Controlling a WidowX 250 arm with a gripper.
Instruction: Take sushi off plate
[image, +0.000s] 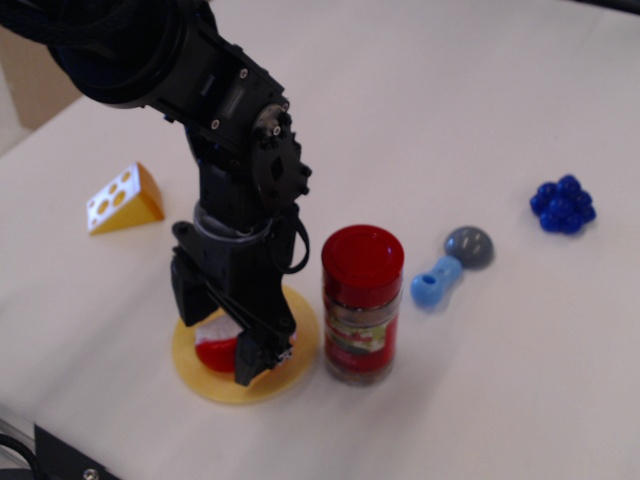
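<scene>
The sushi (214, 346), a small toy with a red rind and a white top, lies on the round yellow plate (296, 340) at the front left. My black gripper (221, 338) is down on the plate, one finger (188, 292) to the left of the sushi and the other finger (256, 358) to its right. The fingers are still spread apart, so the gripper is open around it. The arm hides much of the sushi and the back of the plate.
A spice jar with a red lid (361, 303) stands right beside the plate. An orange cheese wedge (124, 199) lies to the back left. A blue and grey toy (449, 264) and a blue berry cluster (562, 204) lie to the right.
</scene>
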